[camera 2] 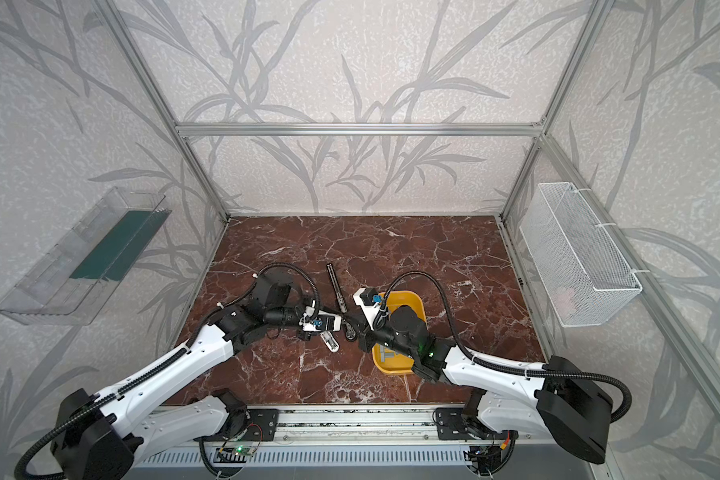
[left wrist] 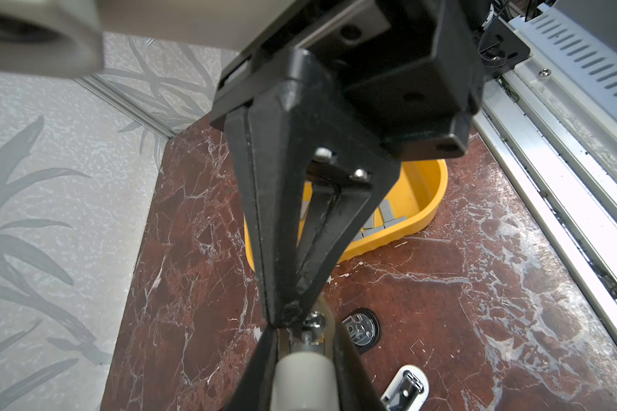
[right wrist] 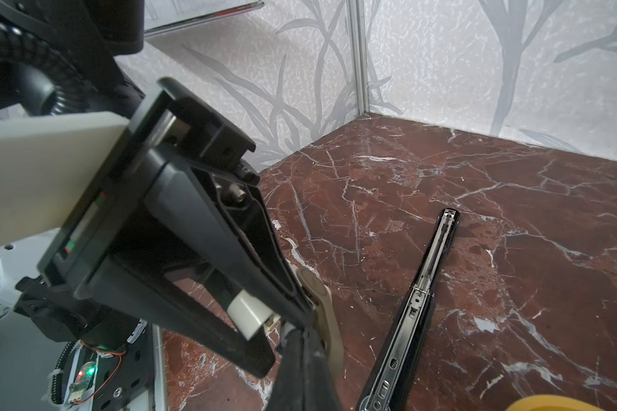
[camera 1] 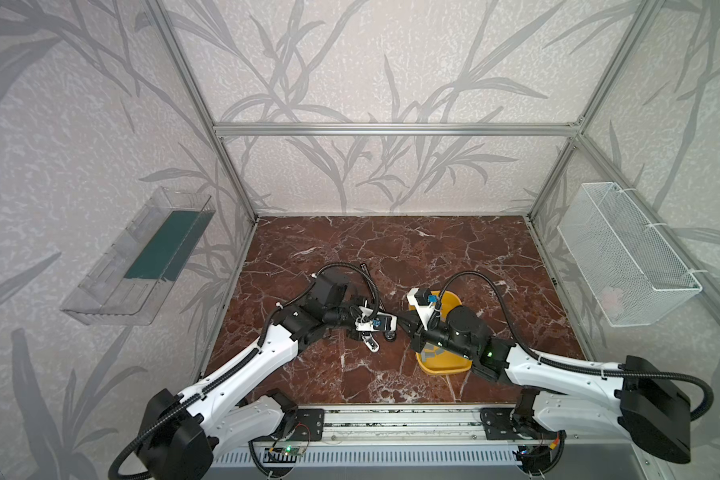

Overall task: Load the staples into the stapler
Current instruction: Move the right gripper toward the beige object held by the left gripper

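Observation:
My left gripper (left wrist: 301, 341) is shut on a small beige-white stapler (left wrist: 305, 377), held well above the middle of the table. My right gripper (right wrist: 301, 334) comes in from the right with its jaws shut, and its tip (left wrist: 287, 316) rests against the metal end of that stapler. Whether anything thin is pinched there is hidden. The two grippers meet in both top views, left gripper (camera 1: 393, 323) against right gripper (camera 1: 408, 328). Several grey staples (left wrist: 385, 217) lie in a yellow tray (left wrist: 428, 210), mostly under my right arm.
A long black stapler (right wrist: 417, 302) lies opened flat on the marble beyond the grippers. A small white stapler piece (left wrist: 405, 388) and a round black piece with a metal plate (left wrist: 360, 329) lie below them. A wire basket (camera 1: 628, 253) and a clear shelf (camera 1: 142, 257) hang on the side walls.

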